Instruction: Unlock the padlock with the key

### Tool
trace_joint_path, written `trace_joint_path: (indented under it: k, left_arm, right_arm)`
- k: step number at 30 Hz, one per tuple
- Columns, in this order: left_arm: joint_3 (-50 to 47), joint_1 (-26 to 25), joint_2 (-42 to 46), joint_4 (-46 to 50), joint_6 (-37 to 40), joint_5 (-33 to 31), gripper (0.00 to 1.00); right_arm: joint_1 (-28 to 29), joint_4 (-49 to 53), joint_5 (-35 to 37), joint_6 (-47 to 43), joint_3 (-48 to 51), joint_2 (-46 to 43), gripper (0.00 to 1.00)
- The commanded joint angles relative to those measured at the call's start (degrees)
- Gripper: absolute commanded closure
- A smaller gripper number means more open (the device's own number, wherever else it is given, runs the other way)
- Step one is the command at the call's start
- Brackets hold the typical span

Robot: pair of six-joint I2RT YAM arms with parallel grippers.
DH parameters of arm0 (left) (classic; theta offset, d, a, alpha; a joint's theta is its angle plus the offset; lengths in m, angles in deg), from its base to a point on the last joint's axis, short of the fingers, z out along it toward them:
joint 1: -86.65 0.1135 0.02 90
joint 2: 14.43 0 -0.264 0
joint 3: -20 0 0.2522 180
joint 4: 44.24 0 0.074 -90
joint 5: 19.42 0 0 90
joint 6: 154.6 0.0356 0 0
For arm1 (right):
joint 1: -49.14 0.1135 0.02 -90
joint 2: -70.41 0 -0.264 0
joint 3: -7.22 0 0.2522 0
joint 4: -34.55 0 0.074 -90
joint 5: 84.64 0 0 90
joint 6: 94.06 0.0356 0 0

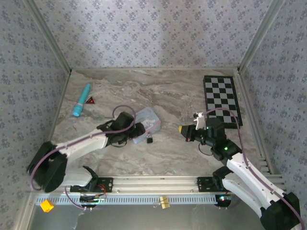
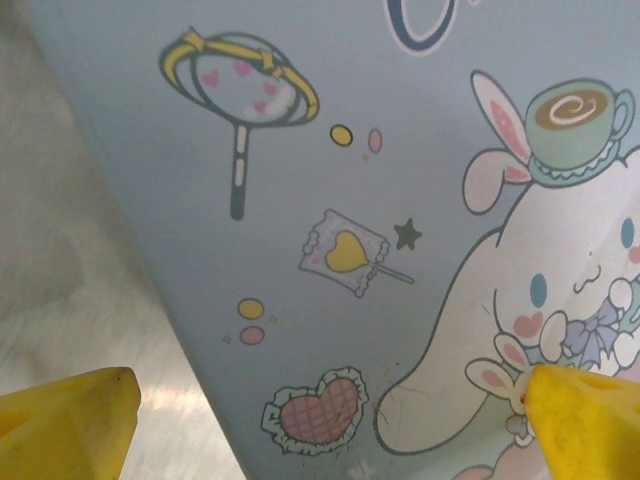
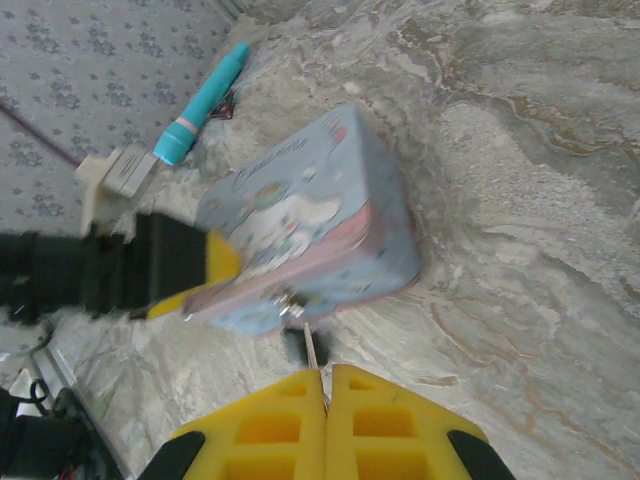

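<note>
The pale blue cartoon tin (image 1: 150, 118) lies mid-table. Its tiny dark padlock (image 1: 149, 140) hangs at the near side, below the clasp. My left gripper (image 1: 138, 129) is open, jaws wide over the tin's left end. In the left wrist view the lid (image 2: 300, 150) lies close under the gripper (image 2: 330, 430), with one yellow fingertip (image 2: 65, 425) past the tin's edge. My right gripper (image 3: 327, 385) is shut on the key (image 3: 311, 345). The thin blade points at the padlock (image 3: 293, 345) and is still well away from it. From above, the right gripper (image 1: 182, 130) sits right of the tin.
A teal cylinder (image 1: 81, 99) and a small red-and-black triangle (image 1: 89, 100) lie at the back left. A checkerboard mat (image 1: 220, 96) lies at the back right. Patterned walls close off three sides. An aluminium rail (image 1: 153, 182) runs along the near edge.
</note>
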Motion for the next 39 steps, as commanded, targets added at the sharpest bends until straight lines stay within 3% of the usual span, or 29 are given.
trace_joint_path:
  k: [1, 6, 12, 15, 19, 23, 29, 39]
  left_arm:
    - [4.3, 3.9, -8.8, -0.5, 7.1, -3.6, 0.02]
    - [15.1, 6.1, -17.5, 4.6, 15.2, -11.6, 0.01]
    - [17.6, 9.6, -16.5, 6.5, 18.0, -12.4, 0.01]
    - [17.7, 7.6, -10.2, 10.0, 19.1, -15.5, 0.01]
    - [17.5, -0.1, -3.7, 9.6, 20.8, -15.4, 0.02]
    - [13.7, -4.3, -4.9, 0.1, 20.8, -12.5, 0.03]
    - [11.4, -4.2, -13.3, -14.6, 18.5, -5.6, 0.09]
    - [9.2, -4.1, -22.1, -25.2, 9.9, -6.6, 0.20]
  right_arm:
    - [0.1, -0.1, -1.4, 1.7, -0.7, 0.2, 1.00]
    - [1.6, 1.2, 0.8, 2.0, -0.8, -0.3, 1.00]
    - [3.2, 1.4, 3.2, 2.3, -0.1, -0.8, 1.00]
    - [3.6, 1.4, 4.1, 2.5, 0.6, -1.5, 1.00]
    - [3.7, 0.1, 4.4, 2.4, 1.6, -1.3, 1.00]
    - [3.7, -2.0, 4.2, 2.3, 2.4, -0.3, 1.00]
    - [3.8, -1.4, 3.7, 2.0, 2.3, -1.0, 1.00]
    - [3.7, -1.6, 4.9, 2.4, 4.9, -5.0, 1.00]
